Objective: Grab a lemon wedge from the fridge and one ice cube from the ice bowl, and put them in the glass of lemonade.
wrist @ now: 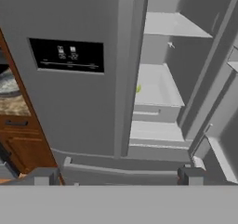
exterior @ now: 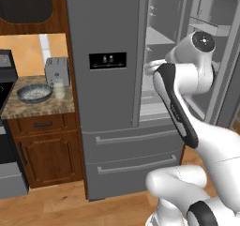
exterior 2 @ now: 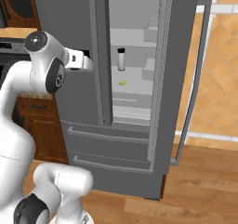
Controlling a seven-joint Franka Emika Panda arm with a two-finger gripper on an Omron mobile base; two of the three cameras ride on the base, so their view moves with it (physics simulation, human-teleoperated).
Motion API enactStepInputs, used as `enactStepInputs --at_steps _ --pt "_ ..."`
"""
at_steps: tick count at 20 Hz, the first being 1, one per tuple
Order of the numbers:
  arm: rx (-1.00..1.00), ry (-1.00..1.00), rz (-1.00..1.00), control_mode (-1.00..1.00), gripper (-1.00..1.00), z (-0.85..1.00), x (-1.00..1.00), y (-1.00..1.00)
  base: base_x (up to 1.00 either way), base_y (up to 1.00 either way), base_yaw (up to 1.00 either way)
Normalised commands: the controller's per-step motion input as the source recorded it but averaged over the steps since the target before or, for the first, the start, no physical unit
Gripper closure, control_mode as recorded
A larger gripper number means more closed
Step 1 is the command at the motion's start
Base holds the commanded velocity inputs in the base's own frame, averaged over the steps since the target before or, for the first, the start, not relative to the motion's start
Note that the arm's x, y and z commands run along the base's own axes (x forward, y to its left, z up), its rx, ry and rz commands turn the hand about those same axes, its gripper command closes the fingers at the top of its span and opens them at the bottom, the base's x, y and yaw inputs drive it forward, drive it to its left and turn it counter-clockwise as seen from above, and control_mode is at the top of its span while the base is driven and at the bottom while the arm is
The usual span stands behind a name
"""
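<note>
Claw (wrist: 116,175) is standing wide open w/ nothing in it, hanging in front of the fridge (exterior: 105,103) and looking into the open right-hand side. Lemon wedge (exterior 2: 123,82) is sitting ahead of the claw on a middle shelf, a tiny yellow-green sliver; from the hand view just a bit of it (wrist: 138,88) is peeking out past the edge of the shut left door. A dark-capped bottle (exterior 2: 121,59) is standing on the shelf behind and above the wedge. Ice bowl (exterior: 34,93) and glass of lemonade (exterior: 59,90) are waiting far off to the claw's left on the surface (exterior: 40,107), next to the toaster (exterior: 57,71). Judging the step: reach-in for the wedge, not yet started. Risks: going straight in from here, a finger could be clipping the left door edge; wedge is so small the wide claw may be closing on air or flicking it deeper; a high approach could be knocking the bottle; arm elbow may be bumping the open right door.
</note>
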Motion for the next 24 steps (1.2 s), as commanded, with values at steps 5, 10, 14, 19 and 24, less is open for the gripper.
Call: enactStepInputs --at_steps 5,10,14,19,24 --pt "0.0 0.0 0.0 -1.0 -1.0 -0.17 0.79 0.08 0.0 0.0 0.0" --pt "0.0 0.0 0.0 -1.0 -1.0 -0.21 0.87 0.13 0.0 0.0 0.0" --pt "0.0 0.0 0.0 -1.0 -1.0 -0.21 0.63 -0.08 0.0 0.0 0.0" --pt "0.0 0.0 0.0 -1.0 -1.0 -0.17 0.64 -0.04 0.0 0.0 0.0" --pt "0.0 0.0 0.0 -1.0 -1.0 -0.18 0.72 0.0 0.0 0.0 0.0"
